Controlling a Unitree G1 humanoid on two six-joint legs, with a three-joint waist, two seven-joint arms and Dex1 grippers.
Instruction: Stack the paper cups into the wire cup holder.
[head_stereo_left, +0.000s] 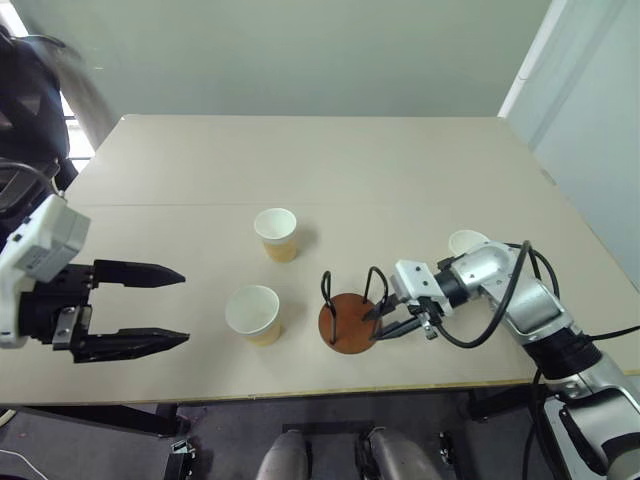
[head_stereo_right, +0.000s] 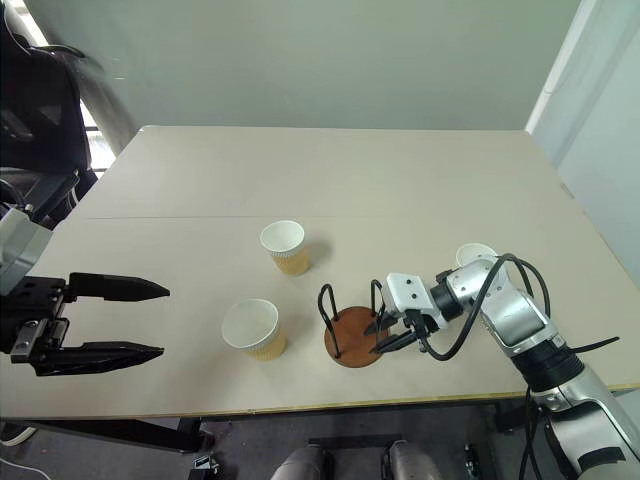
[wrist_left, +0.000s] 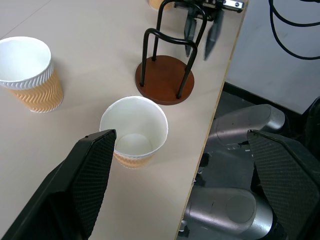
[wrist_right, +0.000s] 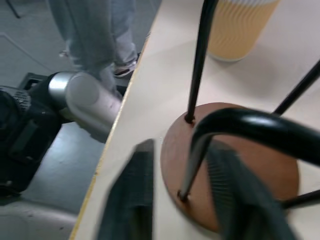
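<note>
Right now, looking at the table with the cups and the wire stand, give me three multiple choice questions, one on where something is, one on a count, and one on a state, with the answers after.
1. Where does the wire cup holder stand?
A. Near the table's front edge, by the right gripper
B. At the far edge of the table
C. Between the left gripper's fingers

2. How many paper cups are on the table?
A. One
B. Three
C. Five

3. What is in the wire cup holder?
A. Two stacked cups
B. One cup
C. Nothing

Answers:
1 A, its brown disc sits close to the front edge with the right gripper's fingers at one wire loop.
2 B, one cup in the middle, a nearer cup, and a third behind the right arm.
3 C, the disc base is bare between the loops.
</note>
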